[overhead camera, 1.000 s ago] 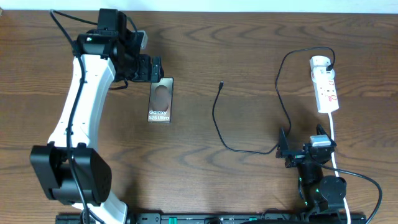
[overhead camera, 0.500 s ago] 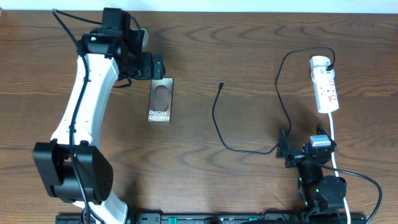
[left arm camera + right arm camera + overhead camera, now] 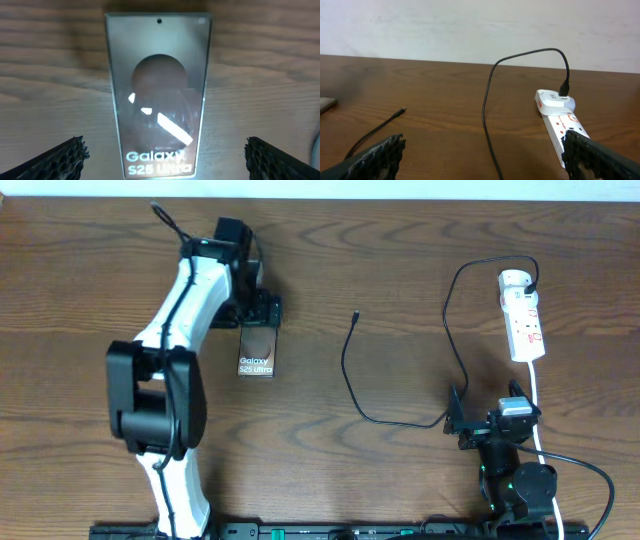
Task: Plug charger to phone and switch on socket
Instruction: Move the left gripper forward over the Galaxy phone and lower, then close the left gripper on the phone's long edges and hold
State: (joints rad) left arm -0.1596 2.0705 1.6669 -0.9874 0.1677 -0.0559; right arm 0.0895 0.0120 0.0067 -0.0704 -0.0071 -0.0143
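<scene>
1. Left end effector (image 3: 167, 159): jaws wide apart and empty, straddling the phone (image 3: 157, 95), which lies flat, screen up, on the bench (image 3: 50, 75).
2. Phone: judged rigid, thin and slick-faced; best taken by its long edges.
3. Charger (image 3: 345, 365): judged limp and light; its plug tip (image 3: 355, 314) lies right of the phone, well apart. Grasp just behind the tip.
4. Right end effector (image 3: 487, 159): agape, empty, far right of the phone, near the socket (image 3: 524, 320).

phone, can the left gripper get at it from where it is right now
Probably yes. The left gripper hangs over the phone, open, its fingers spread wider than the phone. Nothing lies on or against the phone, and the charger is well off to one side.
</scene>
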